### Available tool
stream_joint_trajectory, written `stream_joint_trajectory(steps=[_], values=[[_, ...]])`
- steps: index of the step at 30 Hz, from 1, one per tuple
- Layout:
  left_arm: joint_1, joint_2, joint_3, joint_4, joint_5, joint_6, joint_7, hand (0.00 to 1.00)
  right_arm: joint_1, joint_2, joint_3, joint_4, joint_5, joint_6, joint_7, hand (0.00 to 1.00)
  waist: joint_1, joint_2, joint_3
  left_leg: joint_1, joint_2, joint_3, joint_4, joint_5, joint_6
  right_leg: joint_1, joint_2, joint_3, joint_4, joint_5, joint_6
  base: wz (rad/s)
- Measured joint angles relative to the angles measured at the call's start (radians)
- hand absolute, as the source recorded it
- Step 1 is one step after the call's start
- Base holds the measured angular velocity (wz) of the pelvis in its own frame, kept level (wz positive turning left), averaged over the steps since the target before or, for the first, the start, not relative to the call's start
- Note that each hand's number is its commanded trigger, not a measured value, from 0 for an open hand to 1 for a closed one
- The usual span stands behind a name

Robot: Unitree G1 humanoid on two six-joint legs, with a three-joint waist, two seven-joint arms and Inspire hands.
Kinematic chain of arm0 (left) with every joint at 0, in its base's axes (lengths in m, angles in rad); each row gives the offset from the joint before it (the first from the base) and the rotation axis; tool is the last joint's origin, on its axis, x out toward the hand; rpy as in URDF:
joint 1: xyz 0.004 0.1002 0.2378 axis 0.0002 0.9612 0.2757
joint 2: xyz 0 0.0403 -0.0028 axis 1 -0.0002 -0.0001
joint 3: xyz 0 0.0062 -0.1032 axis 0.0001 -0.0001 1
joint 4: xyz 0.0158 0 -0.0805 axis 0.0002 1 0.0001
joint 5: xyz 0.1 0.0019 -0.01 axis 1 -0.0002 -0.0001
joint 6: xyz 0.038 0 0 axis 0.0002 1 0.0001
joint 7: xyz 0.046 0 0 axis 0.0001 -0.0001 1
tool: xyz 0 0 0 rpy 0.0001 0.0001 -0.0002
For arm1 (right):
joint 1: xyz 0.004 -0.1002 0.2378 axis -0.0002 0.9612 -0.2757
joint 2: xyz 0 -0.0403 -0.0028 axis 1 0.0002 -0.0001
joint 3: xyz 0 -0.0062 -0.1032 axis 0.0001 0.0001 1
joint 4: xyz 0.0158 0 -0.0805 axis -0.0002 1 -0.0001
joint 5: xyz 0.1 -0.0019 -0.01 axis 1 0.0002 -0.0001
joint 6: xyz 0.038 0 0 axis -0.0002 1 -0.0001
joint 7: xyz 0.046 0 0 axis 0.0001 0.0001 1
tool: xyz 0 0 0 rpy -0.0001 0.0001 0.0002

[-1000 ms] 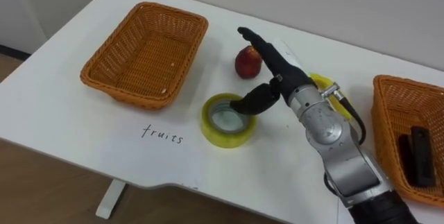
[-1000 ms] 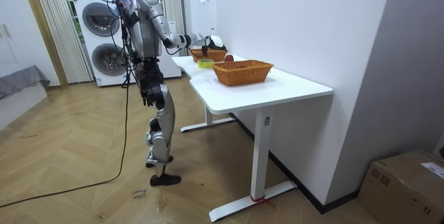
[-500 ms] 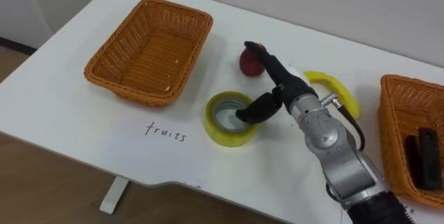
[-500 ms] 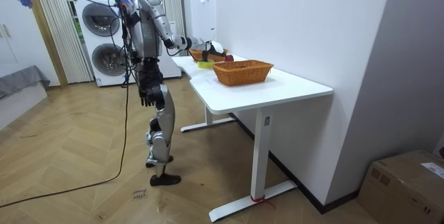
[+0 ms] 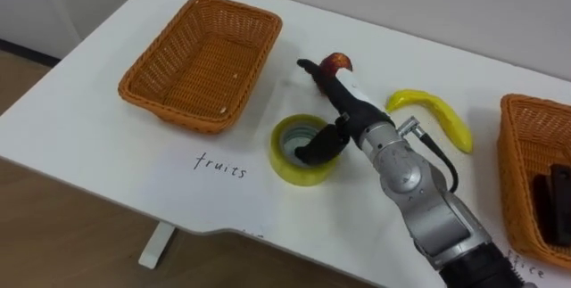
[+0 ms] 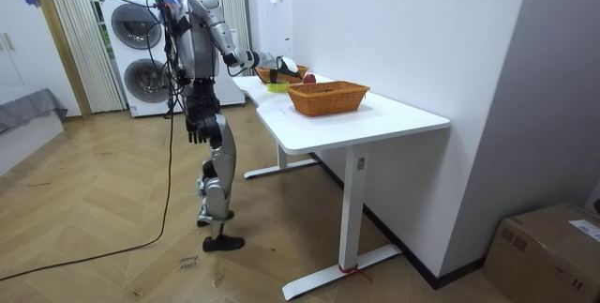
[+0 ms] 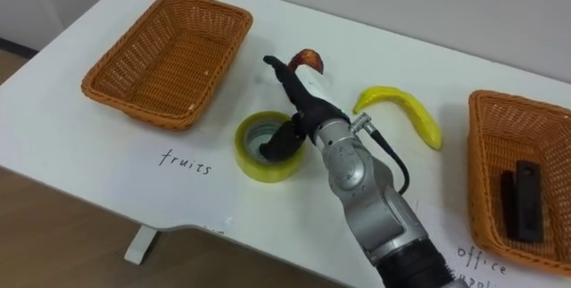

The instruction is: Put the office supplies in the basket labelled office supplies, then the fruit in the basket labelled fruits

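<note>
A red apple [image 5: 338,60] lies on the white table [image 5: 107,154] behind a yellow tape roll [image 5: 287,164]. My right hand [image 5: 345,101] is open, reaching from the lower right. Its straight fingers stretch across the apple's front and hide part of it. The thumb [image 5: 314,151] hangs down over the tape roll's hole. A banana [image 5: 439,115] lies to the right of the arm. In the room view my left hand [image 6: 194,134] hangs down beside the hip.
The wicker fruit basket [image 5: 177,119] stands at the left with nothing in it, with the handwritten word fruits [image 5: 221,167] in front. A second wicker basket [image 7: 486,208] at the right holds a black object [image 7: 521,201]. I stand at the table's long side.
My right hand has moved lower, so its fingers now lie across the apple. The banana shows more fully. The camera has shifted a little.
</note>
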Motion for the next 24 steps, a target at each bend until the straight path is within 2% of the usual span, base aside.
stream_joint_trajectory(steps=[6,11,16,18,20,21,22,23,24], values=[[-0.015,-0.001,0.001,0.000,0.000,0.006,0.005,0.00,0.000,0.000,0.000,0.013,-0.012,0.001,0.000,0.00,0.017,0.000,-0.0003,-0.002,0.000,-0.002,-0.001,0.000,0.000,0.000,0.000,-0.006,-0.001,0.000,0.000,0.01],[-0.018,-0.002,0.001,-0.009,0.000,0.017,0.011,0.00,-0.016,0.000,0.017,0.013,-0.051,0.014,0.044,0.00,0.022,-0.003,-0.0025,-0.002,0.001,0.004,-0.003,0.000,0.000,-0.006,0.000,-0.007,0.000,0.000,0.000,-0.04],[-0.016,-0.001,0.001,-0.025,0.000,0.024,0.014,0.00,-0.022,-0.005,0.033,0.013,-0.082,0.023,0.090,0.00,0.021,-0.019,-0.0138,0.000,0.001,0.003,-0.003,0.000,0.000,-0.003,0.001,-0.007,-0.001,0.000,0.000,0.00],[-0.017,0.000,0.000,-0.025,0.000,0.030,0.014,0.00,-0.022,-0.006,0.034,0.013,-0.086,0.036,0.122,0.00,0.020,-0.023,-0.0134,0.005,0.001,0.003,-0.003,0.000,0.000,0.003,0.000,-0.007,-0.001,0.000,0.000,0.00],[-0.018,0.002,0.000,-0.024,-0.001,0.032,0.013,0.00,-0.022,-0.008,0.033,0.014,-0.087,0.036,0.143,0.00,0.019,-0.029,-0.0091,0.011,0.001,0.003,-0.005,0.000,0.000,0.008,0.000,-0.007,-0.001,0.000,0.000,0.00],[-0.018,0.003,0.000,-0.024,-0.001,0.034,0.011,0.00,-0.022,-0.011,0.033,0.017,-0.089,0.037,0.159,0.29,0.020,-0.032,-0.0074,0.015,0.001,0.003,-0.008,0.000,0.000,0.011,0.000,-0.006,-0.001,0.000,0.000,0.00],[-0.018,0.003,-0.001,-0.024,-0.001,0.036,0.010,0.00,-0.022,-0.013,0.033,0.018,-0.094,0.039,0.175,0.64,0.020,-0.033,-0.0068,0.016,0.001,0.003,-0.012,-0.001,0.000,0.013,0.000,-0.006,-0.001,0.000,0.000,0.00],[-0.018,0.002,-0.001,-0.024,-0.001,0.037,0.008,0.00,-0.022,-0.013,0.033,0.018,-0.097,0.044,0.183,0.87,0.020,-0.033,-0.0068,0.017,0.001,0.002,-0.013,-0.001,0.001,0.014,0.000,-0.006,-0.001,0.000,0.000,0.00],[-0.018,0.002,0.000,-0.024,-0.001,0.038,0.007,0.00,-0.022,-0.015,0.030,0.018,-0.099,0.052,0.199,1.00,0.020,-0.033,-0.0068,0.018,0.001,0.000,-0.012,-0.001,0.001,0.015,0.000,-0.006,-0.001,0.000,0.000,0.00]])
